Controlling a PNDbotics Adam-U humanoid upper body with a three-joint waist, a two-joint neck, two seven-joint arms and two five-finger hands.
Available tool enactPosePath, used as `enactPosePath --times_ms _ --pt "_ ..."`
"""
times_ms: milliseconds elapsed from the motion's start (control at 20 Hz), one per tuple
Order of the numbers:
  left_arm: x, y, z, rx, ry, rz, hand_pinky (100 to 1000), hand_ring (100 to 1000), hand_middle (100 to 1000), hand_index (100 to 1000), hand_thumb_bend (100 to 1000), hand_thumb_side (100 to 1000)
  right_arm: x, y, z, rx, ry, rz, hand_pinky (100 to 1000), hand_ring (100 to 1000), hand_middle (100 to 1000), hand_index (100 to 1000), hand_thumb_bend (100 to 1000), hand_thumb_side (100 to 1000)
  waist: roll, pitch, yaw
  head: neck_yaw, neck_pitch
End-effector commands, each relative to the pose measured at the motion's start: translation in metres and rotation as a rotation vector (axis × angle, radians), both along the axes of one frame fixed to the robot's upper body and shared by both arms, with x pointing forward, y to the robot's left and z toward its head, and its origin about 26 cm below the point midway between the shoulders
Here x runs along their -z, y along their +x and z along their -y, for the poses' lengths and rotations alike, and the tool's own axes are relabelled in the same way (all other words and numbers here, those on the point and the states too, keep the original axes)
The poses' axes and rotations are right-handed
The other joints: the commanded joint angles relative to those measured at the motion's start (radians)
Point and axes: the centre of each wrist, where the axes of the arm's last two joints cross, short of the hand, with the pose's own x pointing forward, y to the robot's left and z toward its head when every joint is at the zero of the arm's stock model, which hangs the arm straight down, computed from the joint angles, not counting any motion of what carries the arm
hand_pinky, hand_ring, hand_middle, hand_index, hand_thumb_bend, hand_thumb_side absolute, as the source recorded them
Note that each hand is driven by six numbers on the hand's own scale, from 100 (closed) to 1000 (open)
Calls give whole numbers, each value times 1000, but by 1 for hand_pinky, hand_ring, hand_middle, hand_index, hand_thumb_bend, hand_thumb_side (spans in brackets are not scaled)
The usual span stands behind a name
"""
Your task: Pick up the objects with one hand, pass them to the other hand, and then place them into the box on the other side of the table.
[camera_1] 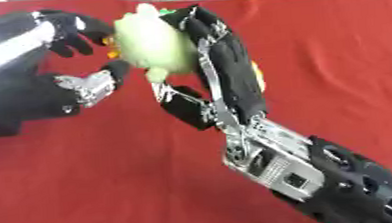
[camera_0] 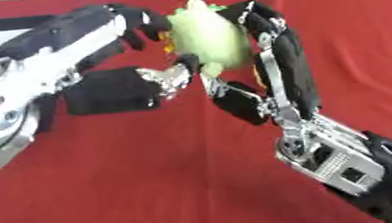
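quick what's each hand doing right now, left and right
Left hand: fingers curled at the pale green soft toy, touching it.
Right hand: shut on the toy, holding it above the red cloth.

A soft toy (camera_0: pixel 215 36) is held above the worktop (camera_0: pixel 152 177) in the upper middle of the frame, enclosed between the two hands. The left hand (camera_0: pixel 116 54) is placed at its left, reaching in from the upper left, with fingers touching the toy's left side. The right hand (camera_0: pixel 270 62) is placed at its right, curled round the toy, its arm running down to the lower right corner.
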Motion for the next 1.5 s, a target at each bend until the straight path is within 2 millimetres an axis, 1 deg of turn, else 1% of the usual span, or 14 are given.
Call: enactPosePath --times_ms 50,300,500,700,800,900,1350,1500 --pt "-6 -4 0 -61 47 -136 838 807 801 922 253 829 -6 -3 -2 -13 -8 46 667 726 362 584 183 100 1 -16 1 5 -17" --pt "-5 -4 1 -80 38 -101 848 813 805 928 276 789 -5 -3 -3 -29 -16 64 668 724 361 583 187 100 0 -13 2 8 -20" --pt "-6 -4 0 -120 19 -32 878 828 815 938 301 715 -4 -3 -2 -26 -21 70 668 723 361 583 193 100 2 -12 3 8 -18" --pt "-6 -4 0 -137 4 31 907 845 824 949 322 664 -3 -3 -1 -19 -29 76 671 721 362 584 201 100 2 -11 4 8 -19" --pt "-5 -4 0 -144 -3 44 910 847 826 952 317 662 -2 -4 -1 -16 -35 82 673 720 362 584 205 100 2 -11 4 8 -19" --pt "-4 -3 -1 -154 -8 43 909 847 826 953 313 667 -2 -4 -2 -16 -42 90 675 718 364 585 209 100 1 -10 4 9 -21" --pt "-1 -2 -2 -139 21 -23 905 845 823 953 300 804 -1 -5 -3 -35 -66 172 691 711 374 591 231 100 1 -7 2 14 -25" --pt "0 -2 -2 -132 34 -40 905 845 822 952 310 823 -2 -4 -3 -39 -71 203 698 709 379 594 239 100 1 -6 1 15 -24"
